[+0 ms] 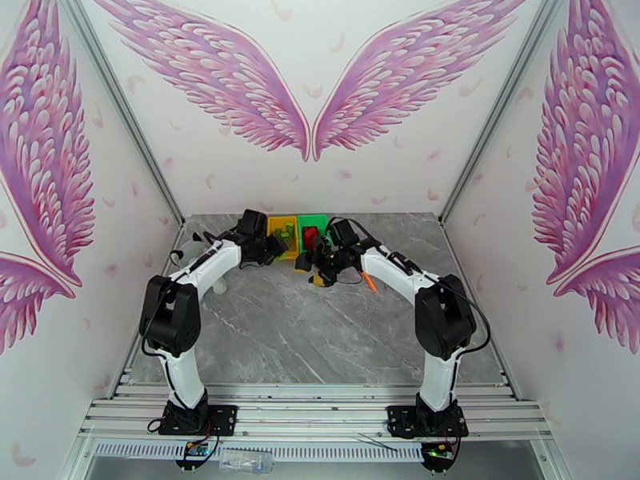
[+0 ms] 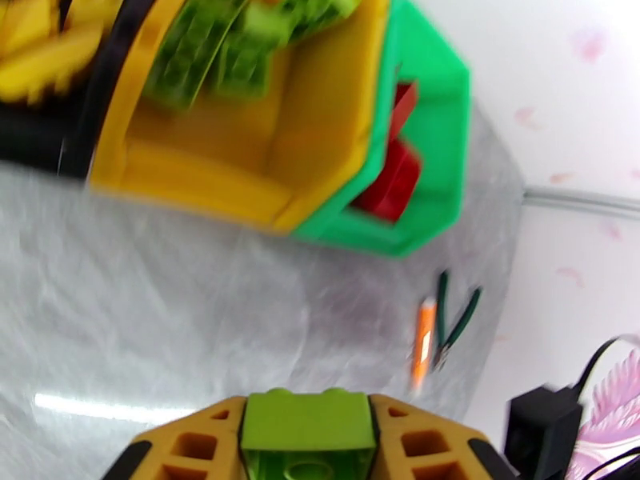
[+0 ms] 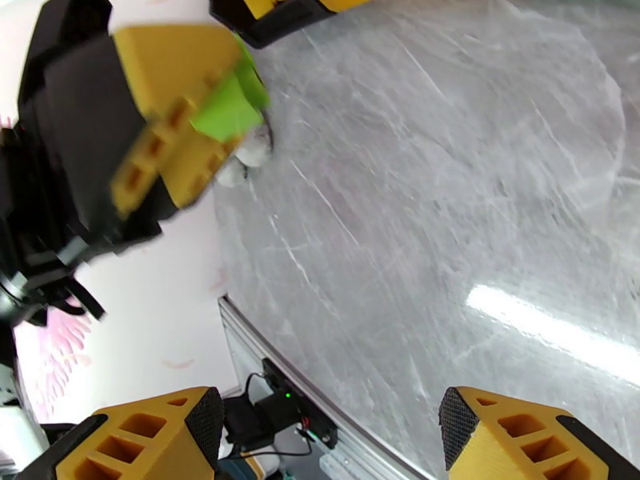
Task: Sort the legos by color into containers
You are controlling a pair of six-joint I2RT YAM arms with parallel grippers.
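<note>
White walls (image 1: 312, 74) painted with pink wings (image 1: 240, 82) enclose a grey marble-patterned table (image 1: 320, 338).

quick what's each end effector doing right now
Left end effector: closed on a small light green studded plastic lego brick.
Right end effector: open, holding nothing.

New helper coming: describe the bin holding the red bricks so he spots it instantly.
On the grey marble table, look to the far edge, where coloured bins stand joined in a row. It is the green bin at the right end, holding red bricks; the yellow bin beside it holds light green bricks.
</note>
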